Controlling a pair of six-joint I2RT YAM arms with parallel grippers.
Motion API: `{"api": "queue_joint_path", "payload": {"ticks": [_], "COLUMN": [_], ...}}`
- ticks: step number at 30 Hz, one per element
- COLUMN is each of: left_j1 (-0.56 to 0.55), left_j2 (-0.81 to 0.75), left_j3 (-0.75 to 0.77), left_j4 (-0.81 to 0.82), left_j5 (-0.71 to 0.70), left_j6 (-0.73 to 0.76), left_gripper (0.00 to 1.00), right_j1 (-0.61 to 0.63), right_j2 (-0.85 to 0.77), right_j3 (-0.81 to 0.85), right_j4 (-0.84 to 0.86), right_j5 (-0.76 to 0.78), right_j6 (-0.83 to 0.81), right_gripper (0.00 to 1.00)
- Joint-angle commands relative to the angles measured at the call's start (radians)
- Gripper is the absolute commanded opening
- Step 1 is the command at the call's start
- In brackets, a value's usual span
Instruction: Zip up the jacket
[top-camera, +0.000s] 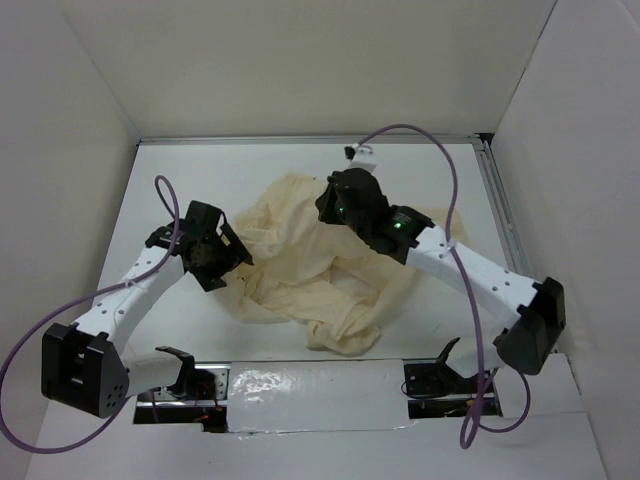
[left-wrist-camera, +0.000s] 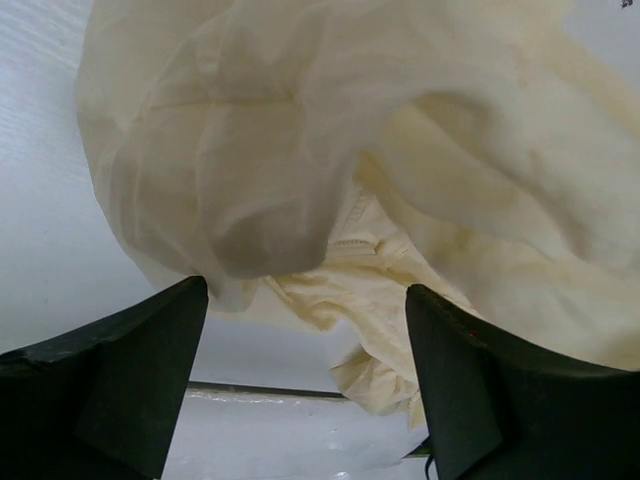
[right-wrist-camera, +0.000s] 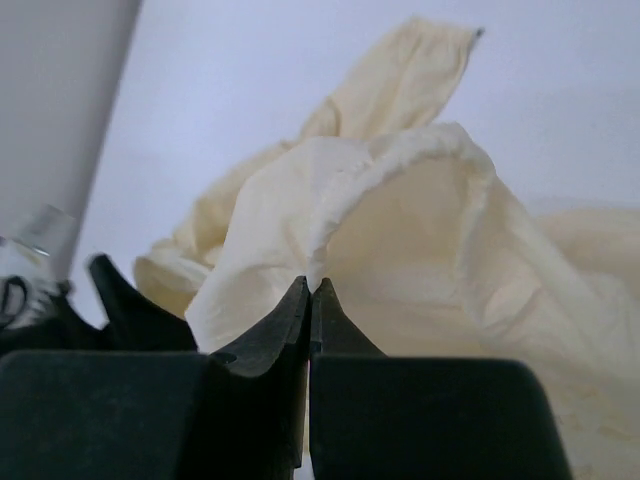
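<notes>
The cream jacket (top-camera: 310, 265) is lying crumpled in the middle of the white worktop (top-camera: 210, 170), with its zipper not showing in any view. The right claw (right-wrist-camera: 310, 290) is pinching shut on a raised fold of the cloth at the heap's far side. The left claw (left-wrist-camera: 305, 290) is hovering wide open at the jacket's left edge, holding nothing. This is looking like an early step, spreading the garment out. The next move is calling for the front edges and zipper pull to be found.

Your left arm (top-camera: 125, 290) and right arm (top-camera: 485, 275): white links, chunky black joints, purple cables (top-camera: 404, 126) looping off, tiny green light (top-camera: 397, 225) on the right wrist.
</notes>
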Motion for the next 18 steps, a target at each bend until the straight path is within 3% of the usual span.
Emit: {"api": "queue_joint_path", "payload": {"ticks": [1,7,13,17,18], "left_j1": [-0.008,-0.040,-0.135,-0.181,-0.189], "left_j2": [0.025,0.107,0.149,0.155,0.150], "left_j3": [-0.018,-0.003,0.040,-0.002,-0.021], "left_j4": [0.059,0.100,0.143,0.327,0.367], "left_j5": [0.006,0.006,-0.103,-0.008,0.071], "left_j6": [0.039,0.053,0.091,0.235,0.249], "left_gripper": [0.91,0.86,0.92,0.93,0.93], "right_j1": [-0.020,-0.035,-0.049,-0.081,-0.090], "right_j2": [-0.107,-0.304,-0.379,-0.424,-0.428], "right_j3": [0.052,0.044,0.087,0.046,0.038], "right_j4": [-0.039,-0.033,-0.145,-0.145,-0.140], "right_j5": [0.108,0.043,0.035,-0.006,-0.018], "right_j6": [-0.021,-0.107,-0.132,-0.127,-0.122], "right_gripper": [0.00,0.00,0.00,0.00,0.00]}}
